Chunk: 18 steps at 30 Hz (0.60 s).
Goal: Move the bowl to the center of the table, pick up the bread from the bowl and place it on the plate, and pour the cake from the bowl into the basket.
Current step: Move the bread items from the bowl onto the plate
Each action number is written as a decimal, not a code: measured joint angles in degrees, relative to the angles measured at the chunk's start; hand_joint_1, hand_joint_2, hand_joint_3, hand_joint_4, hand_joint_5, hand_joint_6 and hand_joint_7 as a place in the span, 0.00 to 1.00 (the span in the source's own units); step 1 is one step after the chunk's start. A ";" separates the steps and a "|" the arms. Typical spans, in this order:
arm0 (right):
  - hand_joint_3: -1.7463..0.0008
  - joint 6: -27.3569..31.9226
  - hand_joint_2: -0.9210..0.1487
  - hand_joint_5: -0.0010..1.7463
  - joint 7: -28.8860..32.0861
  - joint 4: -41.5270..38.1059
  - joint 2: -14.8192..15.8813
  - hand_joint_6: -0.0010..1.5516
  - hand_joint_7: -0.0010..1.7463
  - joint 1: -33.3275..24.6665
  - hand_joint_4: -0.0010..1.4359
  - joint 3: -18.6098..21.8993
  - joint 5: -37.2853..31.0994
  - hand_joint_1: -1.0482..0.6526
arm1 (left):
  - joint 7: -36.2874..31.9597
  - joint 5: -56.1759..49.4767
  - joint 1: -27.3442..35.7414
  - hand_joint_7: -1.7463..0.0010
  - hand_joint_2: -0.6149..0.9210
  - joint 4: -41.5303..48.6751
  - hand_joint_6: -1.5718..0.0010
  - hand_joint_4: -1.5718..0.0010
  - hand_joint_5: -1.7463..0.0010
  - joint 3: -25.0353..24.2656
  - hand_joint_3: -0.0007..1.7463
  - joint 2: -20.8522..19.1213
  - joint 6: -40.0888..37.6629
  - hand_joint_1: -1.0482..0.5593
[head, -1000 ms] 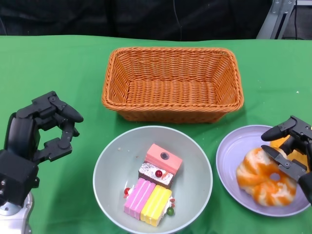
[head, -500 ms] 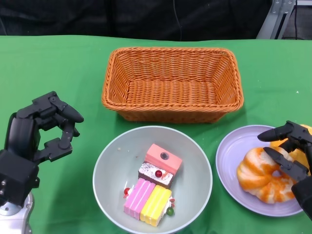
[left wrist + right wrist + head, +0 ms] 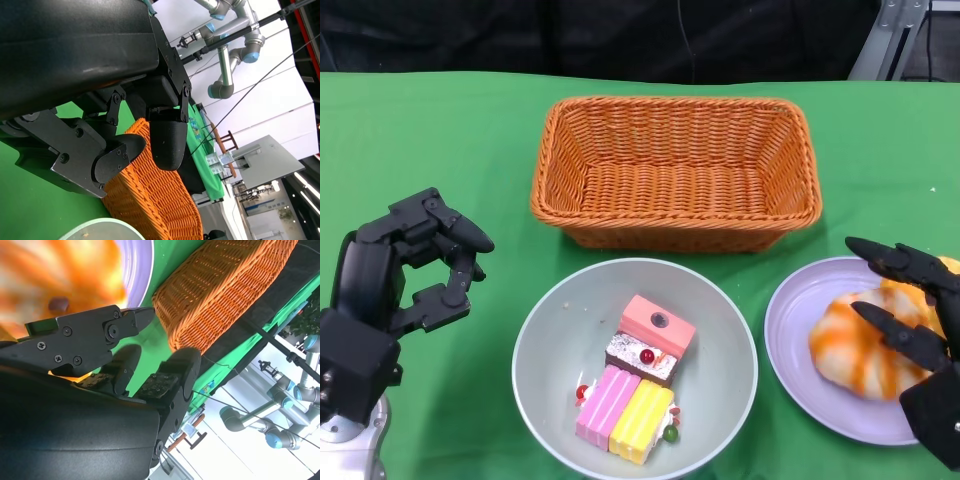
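Note:
The grey-green bowl (image 3: 542, 345) sits near the table's front middle and holds several cake pieces (image 3: 638, 378): pink, chocolate and yellow. The orange-and-white bread (image 3: 855, 345) lies on the lilac plate (image 3: 798, 312) at the right, blurred in the right wrist view (image 3: 60, 280). My right hand (image 3: 912, 345) hovers over the bread's right side with its fingers spread, holding nothing; in the right wrist view (image 3: 131, 357) the fingers stand clear of the bread. My left hand (image 3: 412, 275) hangs left of the bowl, fingers loosely curved and apart, empty. The woven orange basket (image 3: 672, 170) stands behind the bowl.
A green cloth (image 3: 440, 140) covers the table. The basket (image 3: 150, 200) shows beyond my left hand (image 3: 140, 135), with the bowl's rim (image 3: 100, 231) just in sight. The plate (image 3: 139, 270) and basket (image 3: 225, 285) show in the right wrist view.
My right hand has let go of the bread, spread its fingers and drawn back a little. The bread now lies on the plate. My left hand has stayed put.

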State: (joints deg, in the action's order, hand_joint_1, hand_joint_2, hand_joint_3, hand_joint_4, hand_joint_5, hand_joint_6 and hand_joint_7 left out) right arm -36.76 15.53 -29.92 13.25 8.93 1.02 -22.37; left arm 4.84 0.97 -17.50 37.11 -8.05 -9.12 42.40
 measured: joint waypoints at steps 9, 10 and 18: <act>1.00 0.12 0.05 0.05 1.68 2.32 1.07 0.31 0.01 -0.67 0.27 -1.16 -2.82 0.52 | 0.00 0.00 0.00 0.27 0.79 0.00 0.46 0.48 0.16 0.15 0.59 0.00 0.02 0.66; 1.00 -0.19 0.06 0.06 1.72 2.30 1.05 0.33 0.02 -0.71 0.29 -1.18 -2.37 0.54 | 0.01 0.02 0.00 0.27 0.79 0.00 0.46 0.48 0.16 0.15 0.59 0.00 0.07 0.66; 0.94 -7.82 0.02 0.33 -6.00 4.93 -3.63 0.56 0.12 -1.02 0.57 -1.15 15.78 0.58 | 0.62 0.18 0.01 0.27 0.80 0.00 0.46 0.48 0.15 0.13 0.58 -0.02 0.24 0.65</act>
State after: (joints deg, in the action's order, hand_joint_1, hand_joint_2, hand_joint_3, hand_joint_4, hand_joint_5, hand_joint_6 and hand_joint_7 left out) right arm -44.58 9.53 -24.99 9.61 7.91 -0.13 -6.60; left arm 5.45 1.15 -17.50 37.11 -7.93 -9.14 42.64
